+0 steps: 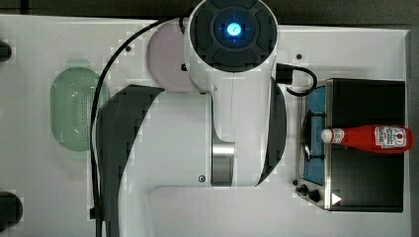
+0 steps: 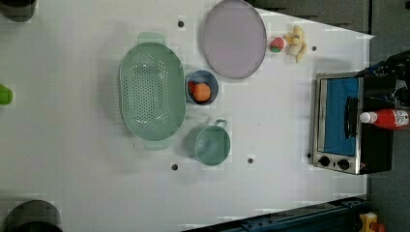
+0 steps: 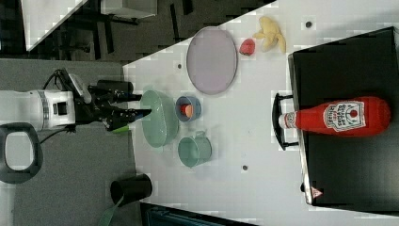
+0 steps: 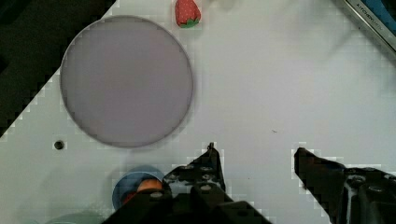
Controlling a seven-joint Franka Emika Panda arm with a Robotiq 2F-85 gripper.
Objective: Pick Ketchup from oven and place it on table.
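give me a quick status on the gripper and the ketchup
Gripper open, empty, above bare table. Ketchup lying on its side atop the oven, untouched. Nothing blocking the bottle.

Lit evenly and brightly from overhead, with the white table near washed out across the left view. Soft, short shadows beside the purple plate in the wrist view. Blocky compression along edges throughout. A blue glow at upper centre of the top view.
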